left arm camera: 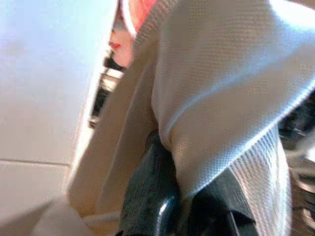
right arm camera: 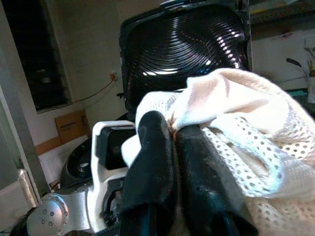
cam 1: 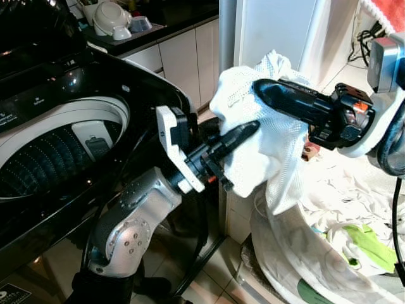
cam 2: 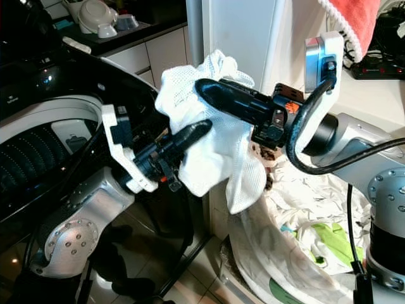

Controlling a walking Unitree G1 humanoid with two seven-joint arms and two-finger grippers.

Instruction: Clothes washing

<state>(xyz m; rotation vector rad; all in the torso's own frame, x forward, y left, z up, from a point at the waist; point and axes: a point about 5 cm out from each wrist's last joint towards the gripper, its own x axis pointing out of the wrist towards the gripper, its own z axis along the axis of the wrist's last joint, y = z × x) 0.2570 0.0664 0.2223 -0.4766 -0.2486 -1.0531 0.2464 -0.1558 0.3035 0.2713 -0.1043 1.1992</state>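
two grippers are clamped on one white mesh garment [cam 1: 266, 126]: the right gripper [cam 1: 269, 92] pinched high on it, the left gripper [cam 1: 243, 134] closed lower down. it is held in the air between the laundry pile [cam 1: 335, 215] and the open washing machine drum [cam 1: 57, 155]. loading is judged under way; a carry toward the drum is called for next.

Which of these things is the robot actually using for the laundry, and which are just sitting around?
In use:
white mesh cloth, held by both
left end effector
right end effector
black top-loading washing machine with open drum
pile of white laundry

Lying about:
white bowls on the dark counter
red towel
white cabinet doors
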